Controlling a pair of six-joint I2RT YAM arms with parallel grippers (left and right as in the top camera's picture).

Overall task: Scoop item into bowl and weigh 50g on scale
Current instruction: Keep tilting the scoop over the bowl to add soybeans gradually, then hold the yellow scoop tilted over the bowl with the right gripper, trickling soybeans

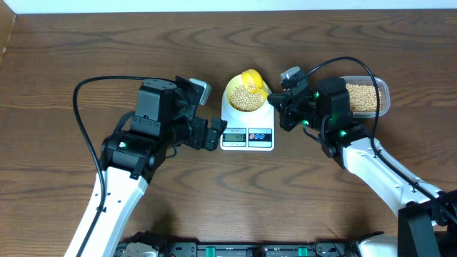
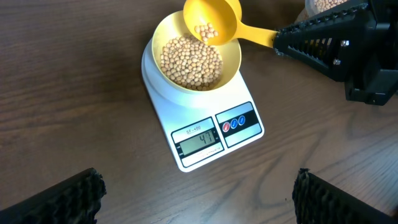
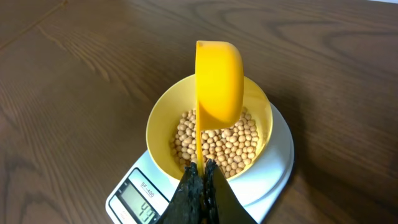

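Note:
The pale yellow bowl (image 1: 246,96) sits on the white scale (image 1: 247,135), partly filled with beige beans (image 2: 189,62). The scale's display (image 2: 199,143) shows a number in the forties. My right gripper (image 3: 202,171) is shut on the handle of a bright yellow scoop (image 3: 217,81). The scoop hangs tilted on its side over the bowl's far rim, with a few beans still in its cup (image 2: 207,31). My left gripper (image 2: 199,199) stands wide open over bare table just left of the scale, holding nothing.
A clear plastic tub (image 1: 368,96) of beans lies at the right, behind my right arm. Both arms flank the scale closely. Dark wood table (image 1: 86,43) stretches out to the left and at the back.

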